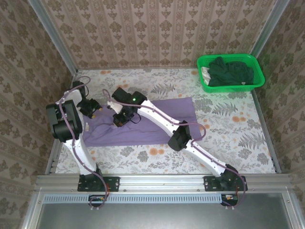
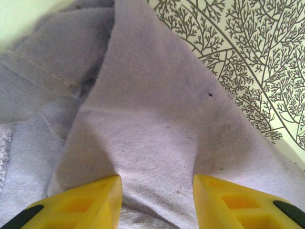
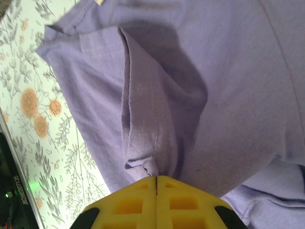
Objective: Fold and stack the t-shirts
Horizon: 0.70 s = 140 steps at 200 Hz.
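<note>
Lavender t-shirt is spread flat across the left two-thirds of the bench, long side running left to right. Near and far edges are seen roughly straight; the right edge ends about two-thirds of the way across the bench. Open room is left to the right of the shirt and along the near strip.

Left end effector is placed at the shirt's far left corner. In the left wrist view its yellow fingers are held apart with a tented fold of the cloth in the gap; whether it is gripped cannot be told.

Right end effector is set on the shirt just right of the left one, with its jaws pressed together and pinching a stitched hem fold.

Dark green t-shirts are heaped in a bright green basket at the far right corner, well apart from the arms. The bench is covered in a floral and fern print and closed in by patterned walls on three sides.
</note>
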### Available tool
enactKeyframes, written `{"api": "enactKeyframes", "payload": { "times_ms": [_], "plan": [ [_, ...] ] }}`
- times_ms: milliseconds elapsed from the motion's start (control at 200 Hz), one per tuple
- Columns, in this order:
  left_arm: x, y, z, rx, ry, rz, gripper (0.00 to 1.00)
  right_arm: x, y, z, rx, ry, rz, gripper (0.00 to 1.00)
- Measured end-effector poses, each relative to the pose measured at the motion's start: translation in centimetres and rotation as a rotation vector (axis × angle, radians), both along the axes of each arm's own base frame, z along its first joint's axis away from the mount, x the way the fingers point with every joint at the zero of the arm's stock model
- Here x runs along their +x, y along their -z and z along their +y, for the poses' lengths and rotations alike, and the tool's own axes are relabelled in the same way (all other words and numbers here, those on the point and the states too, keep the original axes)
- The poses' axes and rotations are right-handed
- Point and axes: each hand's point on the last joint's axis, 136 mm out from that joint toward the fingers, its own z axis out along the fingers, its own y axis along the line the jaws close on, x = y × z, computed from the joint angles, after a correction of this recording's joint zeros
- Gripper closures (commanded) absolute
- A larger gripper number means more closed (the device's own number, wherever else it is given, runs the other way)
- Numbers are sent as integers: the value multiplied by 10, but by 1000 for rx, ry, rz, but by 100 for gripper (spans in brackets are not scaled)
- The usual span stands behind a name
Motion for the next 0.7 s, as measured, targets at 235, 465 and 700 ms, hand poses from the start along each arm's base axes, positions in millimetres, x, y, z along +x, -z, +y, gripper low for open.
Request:
{"api": "enactKeyframes", "payload": {
  "times_ms": [235,465,700],
  "plan": [
    [0,0,1,-7,-5,-1,56,-11,23,-15,-96,-3,62,100],
    [0,1,1,-8,-5,0,55,-5,16,-22,-121,15,25,92],
    [1,0,1,-13,-7,-1,55,-1,20,-33,-176,26,2,75]
  ]
}}
